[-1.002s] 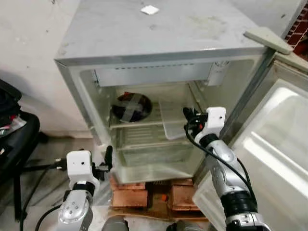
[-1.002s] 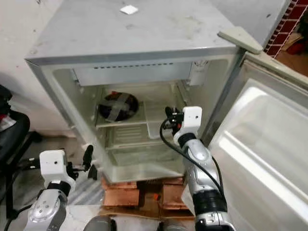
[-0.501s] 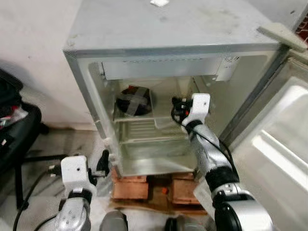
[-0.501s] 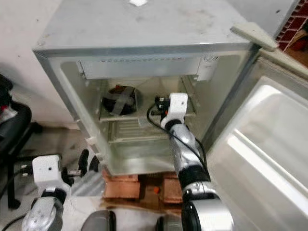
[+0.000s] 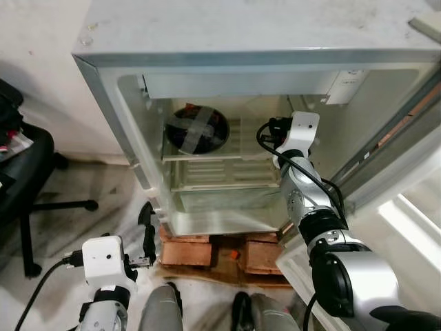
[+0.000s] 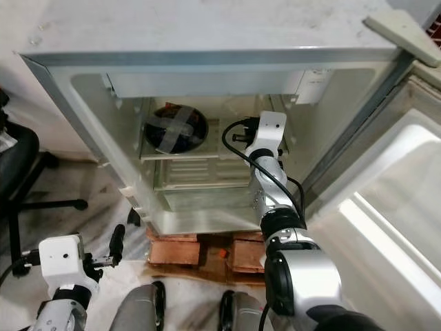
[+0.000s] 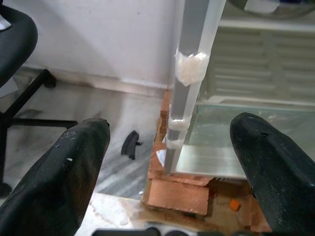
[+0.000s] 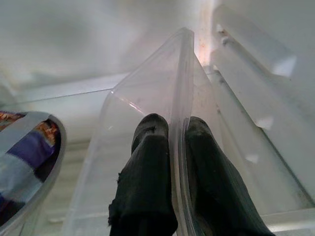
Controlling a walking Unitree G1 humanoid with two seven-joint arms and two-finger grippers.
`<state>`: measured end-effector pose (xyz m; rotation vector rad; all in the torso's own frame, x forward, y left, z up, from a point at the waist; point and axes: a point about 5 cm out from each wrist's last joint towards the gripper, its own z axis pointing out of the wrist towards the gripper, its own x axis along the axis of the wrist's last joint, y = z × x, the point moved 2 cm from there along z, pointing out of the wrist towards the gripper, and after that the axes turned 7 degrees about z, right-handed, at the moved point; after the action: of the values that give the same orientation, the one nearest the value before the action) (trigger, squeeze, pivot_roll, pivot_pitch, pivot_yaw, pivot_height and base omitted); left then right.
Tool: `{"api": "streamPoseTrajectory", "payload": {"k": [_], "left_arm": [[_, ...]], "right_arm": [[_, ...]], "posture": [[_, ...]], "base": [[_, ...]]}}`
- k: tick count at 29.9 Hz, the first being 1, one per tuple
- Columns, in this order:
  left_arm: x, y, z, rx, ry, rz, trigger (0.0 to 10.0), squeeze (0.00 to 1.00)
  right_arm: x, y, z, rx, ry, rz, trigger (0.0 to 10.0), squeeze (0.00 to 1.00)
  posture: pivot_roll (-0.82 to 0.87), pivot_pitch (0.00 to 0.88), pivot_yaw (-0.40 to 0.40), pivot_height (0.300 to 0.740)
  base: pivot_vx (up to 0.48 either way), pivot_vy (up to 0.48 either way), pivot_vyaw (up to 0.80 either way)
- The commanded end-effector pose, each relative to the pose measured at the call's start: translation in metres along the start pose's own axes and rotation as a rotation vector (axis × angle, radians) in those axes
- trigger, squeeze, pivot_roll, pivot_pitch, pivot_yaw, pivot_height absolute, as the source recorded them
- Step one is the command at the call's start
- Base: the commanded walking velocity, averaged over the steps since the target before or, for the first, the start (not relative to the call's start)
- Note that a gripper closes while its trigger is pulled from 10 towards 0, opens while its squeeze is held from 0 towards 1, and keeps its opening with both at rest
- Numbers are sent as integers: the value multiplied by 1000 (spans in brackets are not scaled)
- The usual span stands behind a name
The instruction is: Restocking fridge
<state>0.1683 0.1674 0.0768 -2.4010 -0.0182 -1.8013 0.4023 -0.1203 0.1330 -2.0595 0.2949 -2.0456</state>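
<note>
The small fridge (image 5: 207, 41) stands open in front of me. On its upper shelf, at the left, sits a dark round bowl (image 5: 197, 129) with grey tape crossed over its lid. My right gripper (image 5: 270, 131) reaches in over the same shelf beside the bowl. It is shut on the thin rim of a clear plastic container (image 8: 147, 93), with one black finger (image 8: 147, 147) on each side of the wall. My left gripper (image 7: 170, 128) hangs low and open by the fridge's lower left corner, holding nothing.
The fridge rests on red bricks (image 5: 207, 252). Its door (image 5: 413, 227) swings open at the right. A black office chair (image 5: 27, 179) stands on the floor at the left. A small black piece (image 7: 130, 143) lies on the floor near the bricks.
The whole view has shifted as the camera moved closer. My right gripper has gone deeper over the upper shelf with the clear container. The left gripper now sits lower in the picture.
</note>
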Motion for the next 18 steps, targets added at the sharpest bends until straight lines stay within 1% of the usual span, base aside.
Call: {"api": "streamPoseTrajectory", "payload": {"k": [1, 2, 3, 4, 5, 7, 8, 10, 11, 12, 13, 18], "left_arm": [[-1, -5, -5, 20, -17, 9, 10000, 0], [-1, -5, -6, 20, -19, 11, 10000, 0], [-2, -5, -8, 23, -27, 11, 10000, 0], [-3, -5, -9, 22, -29, 10, 10000, 0], [-3, -2, -10, 18, -30, 6, 10000, 0], [-1, 1, -11, 9, -25, 1, 10000, 0], [1, 3, -11, 3, -19, -1, 10000, 0], [2, 3, -11, 4, -19, -2, 10000, 0], [2, 2, -11, 12, -20, -2, 10000, 0], [2, 1, -11, 15, -20, -3, 10000, 0], [2, 1, -11, 17, -20, -3, 10000, 0], [5, 2, -10, 15, -8, -12, 10000, 0]], "right_arm": [[-8, -5, -1, -18, -32, 13, 10000, 0], [-9, -8, 0, -18, -35, 14, 10000, 0], [-11, -15, 1, -22, -47, 28, 10000, 0], [-11, -17, 1, -24, -51, 34, 10000, 0], [-14, -22, 2, -36, -78, 82, 10000, 0], [-16, -25, 2, -47, -99, 123, 10000, 0], [-15, -30, 4, -47, -106, 142, 10000, 0], [-12, -36, 5, -40, -105, 140, 10000, 0], [-10, -41, 6, -30, -102, 155, 10000, 365], [-9, -42, 7, -27, -101, 160, 10000, 365], [-7, -43, 7, -24, -97, 159, 10000, 1000], [0, -52, 12, 16, -106, 127, 10000, 1000]], "posture": [[316, 290, -60, 740], [317, 292, -60, 740], [318, 299, -62, 740], [319, 300, -62, 740], [321, 302, -62, 740], [328, 309, -66, 740], [331, 311, -67, 740], [331, 311, -67, 740], [339, 314, -71, 740], [339, 314, -71, 740], [343, 314, -73, 740], [347, 310, -78, 740]], "base": [[0, 0, 0], [0, 0, 0], [0, 0, 0], [0, 0, 0], [0, 0, 0], [0, 0, 0], [0, 0, 0], [0, 0, 0], [0, 0, 0], [0, 0, 0], [0, 0, 0], [0, 0, 0]]}}
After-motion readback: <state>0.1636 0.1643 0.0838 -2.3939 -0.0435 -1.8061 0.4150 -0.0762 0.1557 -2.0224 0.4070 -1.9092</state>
